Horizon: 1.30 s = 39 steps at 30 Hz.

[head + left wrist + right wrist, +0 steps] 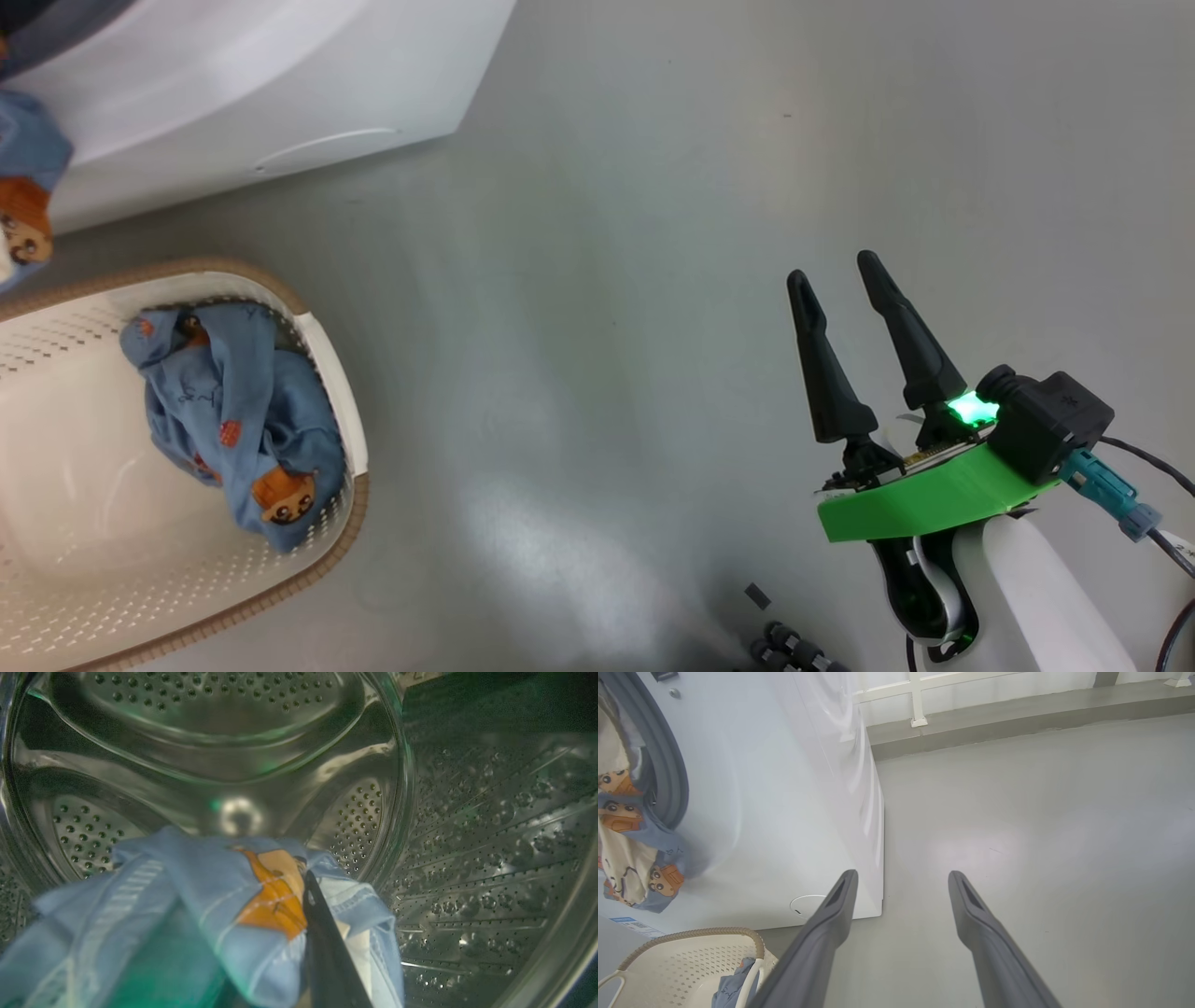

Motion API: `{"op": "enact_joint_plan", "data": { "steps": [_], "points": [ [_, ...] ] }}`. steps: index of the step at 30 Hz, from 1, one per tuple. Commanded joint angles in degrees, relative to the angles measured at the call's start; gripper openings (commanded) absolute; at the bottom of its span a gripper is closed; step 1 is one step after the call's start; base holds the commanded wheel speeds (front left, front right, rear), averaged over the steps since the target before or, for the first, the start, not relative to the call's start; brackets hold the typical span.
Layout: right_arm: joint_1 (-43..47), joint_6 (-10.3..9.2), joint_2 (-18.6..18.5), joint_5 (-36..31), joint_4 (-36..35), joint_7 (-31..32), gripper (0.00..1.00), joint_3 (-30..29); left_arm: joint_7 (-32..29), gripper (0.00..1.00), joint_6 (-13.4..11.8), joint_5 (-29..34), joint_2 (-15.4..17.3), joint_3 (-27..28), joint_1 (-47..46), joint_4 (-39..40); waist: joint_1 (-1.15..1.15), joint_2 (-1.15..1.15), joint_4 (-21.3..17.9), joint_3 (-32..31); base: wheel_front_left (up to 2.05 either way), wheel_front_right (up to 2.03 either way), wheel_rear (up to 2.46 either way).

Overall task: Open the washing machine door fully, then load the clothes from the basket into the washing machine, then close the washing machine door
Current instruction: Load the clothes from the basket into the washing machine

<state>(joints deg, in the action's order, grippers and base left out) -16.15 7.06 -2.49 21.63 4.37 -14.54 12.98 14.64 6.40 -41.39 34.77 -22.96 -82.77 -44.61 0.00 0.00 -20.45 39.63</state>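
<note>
1. Closest to the left wrist lens: clothes (196, 891), soft light-blue cloth with an orange bear patch, heaped over the left gripper (280, 891) inside the perforated steel drum (467, 835) of the washing machine (784, 788).
2. Left fingers (327, 952): one dark finger rising through the folds, its partner buried under cloth. Cannot tell whether closed on the fabric or merely carrying it draped.
3. From the right wrist: more bear-print cloth spilling out over the grey-blue gasket (672, 774) and hanging down the machine's white front, cream lining showing.
4. Further bundle (233, 411) of the same print, bunched against one end wall of the basket (344, 411), on the floor (607, 280) just beside the machine.
5. Right gripper (836, 271): fingers spread wide, holding nothing, hovering above the floor, well apart from basket and machine.
6. Handling, as a judgement: light, limp, no stiffness at all, nothing fragile. Bound to sag and trail from any single pinch. Likely to catch on the gasket lip when dragged across it. Matte weave, so probably not slippery between the fingers.
7. Where to take hold, again as a judgement: a thick fold near the middle of the bundle, not a hem or a sleeve end, to cut down on dangling ends. For the hanging part, gather close to the gasket and push deep toward the drum's back wall. Worth keeping the fingers off the basket's perforated wall during the pinch.
</note>
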Motion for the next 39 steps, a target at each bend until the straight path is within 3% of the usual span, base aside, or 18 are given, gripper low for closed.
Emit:
{"op": "enact_joint_plan", "data": {
  "steps": [1, 4, 5, 6, 7, 8, 21, 29, 39],
  "points": [
    [1.01, 0.43, -0.39, 0.46, -1.26, -0.46, 1.00, 1.45, 0.34, 0.00, -0.37, 1.76, 1.92, 2.77, 1.09, 2.40, 0.00, 0.00, -0.10, 0.17, 0.00, 0.00, 0.00],
    [0.82, 0.43, -0.39, 0.61, -1.04, -0.46, 1.00, 1.66, 0.35, 0.00, -0.03, 4.37, 1.00, 4.42, 3.18, 1.83, 0.00, 0.00, -0.15, 0.29, 0.00, 0.00, 0.00],
    [0.78, 0.43, -0.39, 0.66, -0.96, -0.46, 1.00, 1.71, 0.35, 0.20, 0.13, 4.84, 0.58, 4.35, 3.86, 0.79, 0.00, 0.00, -0.15, 0.23, 0.00, 0.00, 0.00],
    [0.78, 0.43, -0.39, 0.66, -0.96, -0.46, 1.00, 1.71, 0.35, 0.20, 0.13, 4.84, 0.58, 4.35, 3.86, 0.79, 0.00, 0.00, -0.15, 0.23, 0.00, 0.00, 0.00],
    [0.79, 0.43, -0.39, 0.68, -0.85, -0.46, 1.00, 1.73, 0.35, 0.65, 0.31, 5.11, 0.10, 3.80, 4.46, -0.71, 0.00, 0.00, -0.12, 0.09, 0.00, 0.00, 0.00],
    [0.81, 0.43, -0.39, 0.70, -0.72, -0.46, 1.00, 1.77, 0.32, 1.00, 0.48, 5.44, -0.26, 2.90, 4.77, -2.30, 0.00, 0.00, -0.09, -0.05, 0.00, 0.00, 0.00],
    [0.18, 0.43, -0.39, 1.44, 1.12, -0.46, 1.00, 2.30, -11.38, 1.00, 1.06, 5.11, -3.02, -6.59, 3.40, -13.90, 0.00, 0.00, 0.10, -2.91, 0.00, 0.00, 0.00],
    [-0.39, 0.43, -0.39, 1.51, 2.41, -0.46, 1.00, 1.66, -4.90, 1.00, 1.08, 2.52, -4.24, -9.95, 7.94, -13.99, 0.00, 0.00, 2.05, -6.96, 0.00, 0.00, 0.00],
    [-1.43, 0.43, -0.39, 0.18, 4.50, -0.46, 1.00, 0.33, 0.25, 1.00, 1.08, -0.55, -6.17, -9.15, 14.87, -9.60, 0.00, 0.00, 7.12, -12.25, 0.00, 0.00, 0.00]
  ]
}}
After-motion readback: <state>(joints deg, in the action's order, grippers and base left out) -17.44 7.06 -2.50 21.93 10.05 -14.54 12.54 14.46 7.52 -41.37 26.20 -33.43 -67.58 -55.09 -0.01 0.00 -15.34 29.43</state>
